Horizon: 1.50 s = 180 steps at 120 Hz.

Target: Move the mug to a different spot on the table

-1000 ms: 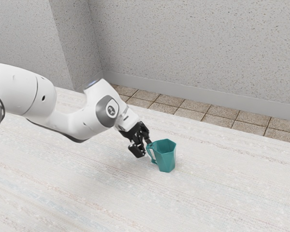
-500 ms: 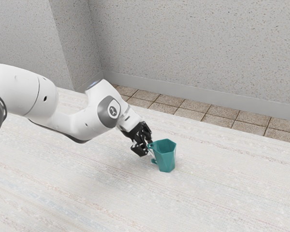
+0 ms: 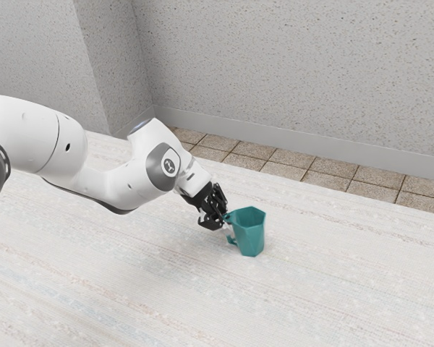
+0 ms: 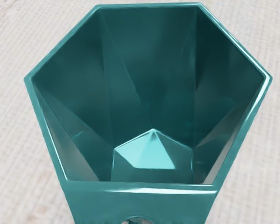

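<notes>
My end effector has moved in to the handle of the teal hexagonal mug, which stands upright on the surface; the mug looks rigid, light and slick, best held there, and I cannot tell whether it is gripped.

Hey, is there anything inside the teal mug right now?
No, the wrist view looks straight down into the mug, and its inside is bare all the way to the faceted bottom.

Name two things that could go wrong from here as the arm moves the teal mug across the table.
1. The gripper meets the mug at its handle-side rim, off centre, so the mug may tilt or slip if lifted.
2. The mug tapers to a narrow base, so a sideways push could tip it on the table.
</notes>
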Each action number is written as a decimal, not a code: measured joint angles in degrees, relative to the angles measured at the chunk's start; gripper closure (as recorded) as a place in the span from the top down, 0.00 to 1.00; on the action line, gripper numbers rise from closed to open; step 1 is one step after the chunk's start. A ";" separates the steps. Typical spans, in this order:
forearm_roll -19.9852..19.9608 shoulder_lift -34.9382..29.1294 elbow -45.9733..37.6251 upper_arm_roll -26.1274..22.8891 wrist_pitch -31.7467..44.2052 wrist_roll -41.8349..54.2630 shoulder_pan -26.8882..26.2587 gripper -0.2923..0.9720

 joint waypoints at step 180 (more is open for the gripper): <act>-9.99 -21.99 -24.16 0.24 -2.41 1.74 16.84 0.23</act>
